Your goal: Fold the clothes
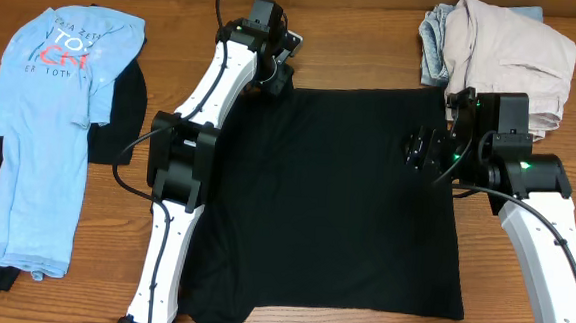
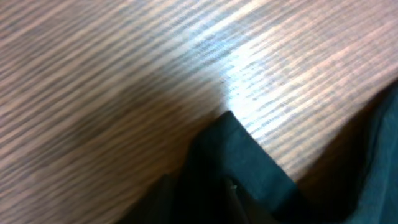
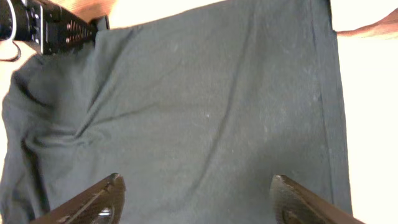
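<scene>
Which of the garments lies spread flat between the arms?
The black T-shirt in the middle. The light blue lettered T-shirt lies far left, and the beige garment sits bunched top right.

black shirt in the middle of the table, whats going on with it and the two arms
Two robot arms are working on a black T-shirt spread flat on the wooden table. The left gripper is at the shirt's far corner on its own side; its jaws cannot be seen. The right gripper hangs open above the shirt's right side, holding nothing. A light blue lettered T-shirt lies off to the left.
</scene>
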`<state>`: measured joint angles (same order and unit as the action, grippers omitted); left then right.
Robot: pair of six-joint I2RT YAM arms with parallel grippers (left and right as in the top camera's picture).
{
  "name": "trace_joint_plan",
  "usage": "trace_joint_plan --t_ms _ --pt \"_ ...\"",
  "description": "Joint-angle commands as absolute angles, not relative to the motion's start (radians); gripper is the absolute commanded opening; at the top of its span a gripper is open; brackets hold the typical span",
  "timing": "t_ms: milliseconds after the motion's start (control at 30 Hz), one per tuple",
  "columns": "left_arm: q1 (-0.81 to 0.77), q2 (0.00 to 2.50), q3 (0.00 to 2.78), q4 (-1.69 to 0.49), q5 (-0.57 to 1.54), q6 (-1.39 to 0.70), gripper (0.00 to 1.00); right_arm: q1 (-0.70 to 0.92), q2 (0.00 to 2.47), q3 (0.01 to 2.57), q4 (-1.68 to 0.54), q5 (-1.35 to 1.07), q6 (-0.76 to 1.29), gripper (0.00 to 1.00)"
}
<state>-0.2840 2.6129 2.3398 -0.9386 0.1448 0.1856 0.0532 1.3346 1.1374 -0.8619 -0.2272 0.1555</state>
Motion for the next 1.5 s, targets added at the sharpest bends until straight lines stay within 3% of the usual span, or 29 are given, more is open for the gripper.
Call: trace_joint_plan --t_ms 0,33,167,333,633,933,1200,1300,1467 --pt "-0.29 2.629 2.325 -0.927 0.123 0.147 0.08 0.058 1.336 1.166 -0.825 -0.218 0.149 0.71" --pt "-0.29 2.629 2.325 -0.924 0.122 0.133 0.04 0.058 1.336 1.166 -0.807 -0.217 0.149 0.67" --pt "-0.286 2.618 2.352 -0.932 0.037 0.041 0.04 0.058 1.336 1.166 -0.7 -0.157 0.149 0.35" --pt "-0.265 2.566 2.463 -0.996 -0.063 -0.038 0.04 0.058 1.365 1.166 -0.527 -0.034 0.148 0.28" --pt "-0.263 2.514 2.709 -1.143 -0.139 -0.062 0.04 0.058 1.574 1.174 -0.244 0.056 0.118 0.27" --pt "-0.265 2.514 2.737 -1.229 -0.138 -0.102 0.04 0.058 1.837 1.214 -0.091 0.059 0.077 0.4" --pt "-0.278 2.514 2.737 -1.28 -0.091 -0.139 0.04 0.058 1.914 1.233 -0.136 0.021 0.087 0.44" --pt "-0.296 2.514 2.737 -1.417 -0.085 -0.167 0.04 0.054 1.907 1.233 -0.19 0.018 0.109 0.51" --pt "-0.327 2.514 2.722 -1.69 -0.069 -0.261 0.04 0.022 1.874 1.237 -0.295 -0.061 0.128 0.54"
